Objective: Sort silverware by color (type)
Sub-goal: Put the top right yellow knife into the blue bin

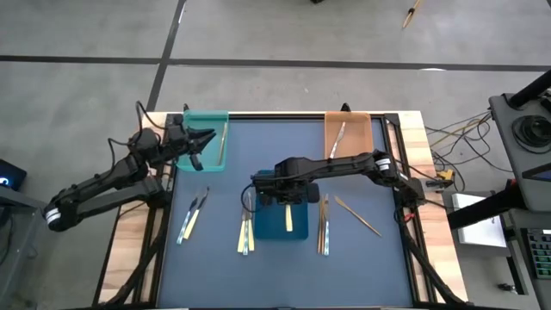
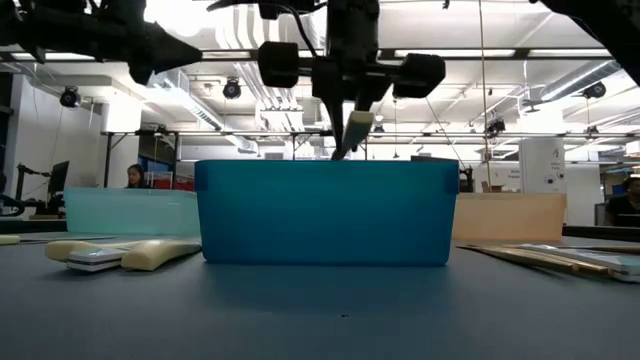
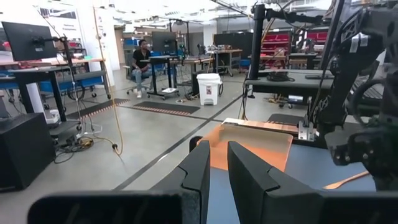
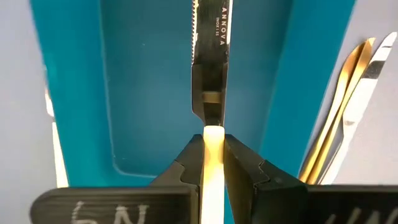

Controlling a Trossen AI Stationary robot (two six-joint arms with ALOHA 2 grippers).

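Observation:
My right gripper [image 4: 213, 142] is over the blue tray [image 1: 269, 226] at the table's middle, shut on a cream-handled knife [image 4: 210, 56] whose blade points toward the back. Nothing lies in that tray. The teal tray [image 1: 196, 120] at the far left and the orange tray [image 1: 355, 125] at the far right each hold one utensil. Loose silverware lies on the mat left [image 1: 193, 215] and right [image 1: 323, 226] of the blue tray. My left gripper [image 3: 217, 171] is shut on nothing, level, above the teal tray. My right gripper pinches the knife's cream handle [image 4: 213, 133] between its two fingers, close to where the handle meets the metal blade. The fingers come from above, pointing down across the knife. The knife is held about level above the tray, its handle toward the front.
More utensils lie between the trays: three just left of the blue tray and a gold one [image 1: 357, 215] slanting at the right. Gold and silver handles [image 4: 348, 106] lie next to the blue tray. Wooden table edges flank the dark mat.

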